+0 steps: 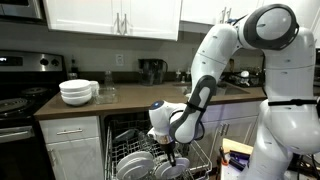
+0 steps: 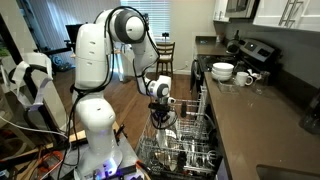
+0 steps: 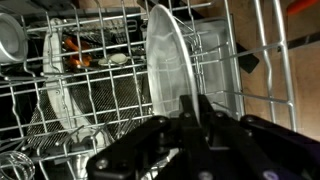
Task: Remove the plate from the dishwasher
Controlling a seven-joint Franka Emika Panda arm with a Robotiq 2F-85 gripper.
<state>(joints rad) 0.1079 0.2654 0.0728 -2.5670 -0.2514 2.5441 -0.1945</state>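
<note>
In the wrist view, a second plate (image 3: 58, 85) is seen standing on edge at the left of the rack (image 3: 270, 70). Further right, near the middle, the plate (image 3: 165, 60) is held upright between prongs, edge-on to the camera. Its near rim is taken between the fingers (image 3: 185, 115) of the gripper (image 3: 197, 105), which are drawn narrow and closed on that rim. Bare grey wires and open slots are left to the right of the plate, while the left side is crowded by the neighbouring plate and small items lying in the rack.

In an exterior view, a stove (image 1: 15, 105) is found at the far left. It is followed by stacked bowls (image 1: 78, 92) on the counter (image 1: 130, 100). Below the counter, the dishwasher (image 1: 125, 130) is shown open with its rack pulled out. The gripper (image 1: 172, 152) is lowered into that rack just right of a row of white plates (image 1: 133, 163). The arm (image 1: 215, 60) is arched from the right, with the elbow raised high, the forearm angled down and the wrist pointed downward.

In an exterior view from the side, the arm (image 2: 120, 30) is extended from its base at the left. The gripper (image 2: 160, 118) is set down at the near end of the rack (image 2: 185, 150). The counter edge (image 2: 250, 110) runs close along the rack's right side, and open floor is left on the rack's left.
</note>
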